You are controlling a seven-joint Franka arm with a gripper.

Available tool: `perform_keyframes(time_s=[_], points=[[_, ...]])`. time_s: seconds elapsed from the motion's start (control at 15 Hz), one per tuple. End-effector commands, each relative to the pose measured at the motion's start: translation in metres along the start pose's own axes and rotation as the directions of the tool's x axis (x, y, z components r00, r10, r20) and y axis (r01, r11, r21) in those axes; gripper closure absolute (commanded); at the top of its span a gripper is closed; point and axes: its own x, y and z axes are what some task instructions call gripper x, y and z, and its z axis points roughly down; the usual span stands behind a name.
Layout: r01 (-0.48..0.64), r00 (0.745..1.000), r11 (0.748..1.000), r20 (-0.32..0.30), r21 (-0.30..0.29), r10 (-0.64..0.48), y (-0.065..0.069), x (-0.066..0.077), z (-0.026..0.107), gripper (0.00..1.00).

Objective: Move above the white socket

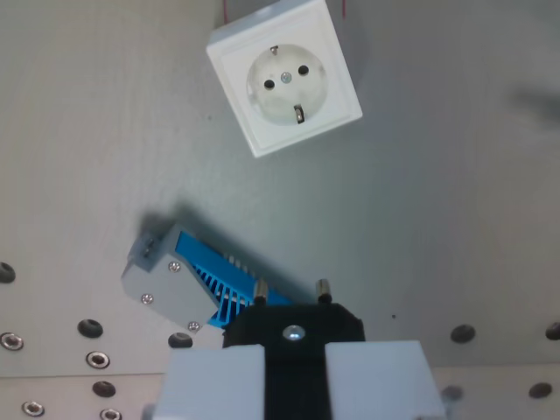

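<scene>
end effector point(295, 372) clamped on black plug point(293, 328); white socket point(284, 77) well apart, empty

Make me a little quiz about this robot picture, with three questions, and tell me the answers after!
1. True or false: the white socket sits in the upper part of the wrist view, tilted rather than square to the picture's edges.
2. What does the gripper hold between its white fingers? A) a black plug with two metal pins B) a red ball C) a spoon
3. Fill in the missing word: the grey and ____ part lies on the table, towards the wrist view's left of the black plug.

Key
1. True
2. A
3. blue
</scene>
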Motion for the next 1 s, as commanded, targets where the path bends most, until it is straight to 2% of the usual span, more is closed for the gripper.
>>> perform_keyframes(time_s=[0.07, 1.0], points=[[0.139, 0.988, 0.99, -0.073, 0.011, -0.138, 0.004, 0.0, 0.013, 1.0], [0.279, 0.957, 0.96, -0.08, 0.009, -0.277, 0.005, 0.014, 0.074, 1.0]])
